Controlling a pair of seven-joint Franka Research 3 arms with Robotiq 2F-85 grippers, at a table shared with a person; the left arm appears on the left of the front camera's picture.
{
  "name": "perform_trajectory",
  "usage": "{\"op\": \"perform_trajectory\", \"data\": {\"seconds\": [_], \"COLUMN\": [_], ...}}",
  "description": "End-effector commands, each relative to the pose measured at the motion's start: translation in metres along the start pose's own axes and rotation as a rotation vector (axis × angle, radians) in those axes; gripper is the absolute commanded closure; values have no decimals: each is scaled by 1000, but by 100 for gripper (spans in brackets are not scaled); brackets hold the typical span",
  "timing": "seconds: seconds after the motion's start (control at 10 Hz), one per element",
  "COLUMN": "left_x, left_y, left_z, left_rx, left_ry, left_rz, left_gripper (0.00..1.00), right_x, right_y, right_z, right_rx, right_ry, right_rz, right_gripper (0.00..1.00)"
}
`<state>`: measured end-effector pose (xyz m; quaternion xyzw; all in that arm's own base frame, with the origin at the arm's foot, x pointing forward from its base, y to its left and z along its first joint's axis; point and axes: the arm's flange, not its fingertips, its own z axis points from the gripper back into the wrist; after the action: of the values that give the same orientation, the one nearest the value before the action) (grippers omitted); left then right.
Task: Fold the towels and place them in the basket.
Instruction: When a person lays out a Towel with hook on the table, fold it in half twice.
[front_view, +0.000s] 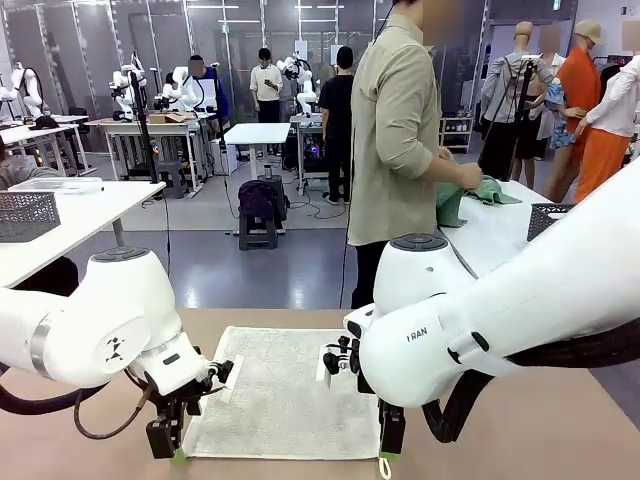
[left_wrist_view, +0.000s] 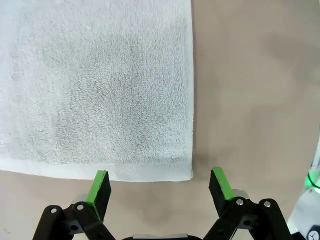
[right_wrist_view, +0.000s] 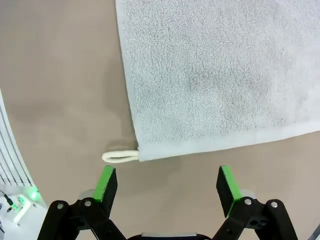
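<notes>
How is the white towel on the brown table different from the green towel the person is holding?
The white towel lies spread flat on the brown table; the green towel is bunched up. No hand holds the white towel; the person's hand holds the green towel. Both are soft cloths.

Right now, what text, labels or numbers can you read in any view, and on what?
"FRAN": on the right arm, front view; the word runs out of sight after that.
Left arm: a small black emblem, no letters.
Towel: no print or tag text visible.
Background signs: too small to read.
</notes>
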<state>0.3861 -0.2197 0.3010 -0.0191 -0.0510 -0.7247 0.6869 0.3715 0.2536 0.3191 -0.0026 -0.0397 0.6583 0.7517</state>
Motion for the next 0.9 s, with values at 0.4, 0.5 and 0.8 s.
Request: {"op": "perform_trajectory", "data": {"seconds": [0.4,0.5,0.8], "left_x": [10,15,26], "left_y": [-5,-8,-13], "left_z": [-2,-3,-3], "left_rx": [50,75,88], "left_ry": [85,96,119], "left_rz": [52,81,105], "left_gripper": [0,0,0], "right_x": [8,10,16], "right_y": [5,8,13], "right_z": [-3,-8,-23], "right_rx": [-4,-18,-39], "right_ry": [70,74,100], "right_rz": [-14,-1,53], "right_gripper": [0,0,0]}}
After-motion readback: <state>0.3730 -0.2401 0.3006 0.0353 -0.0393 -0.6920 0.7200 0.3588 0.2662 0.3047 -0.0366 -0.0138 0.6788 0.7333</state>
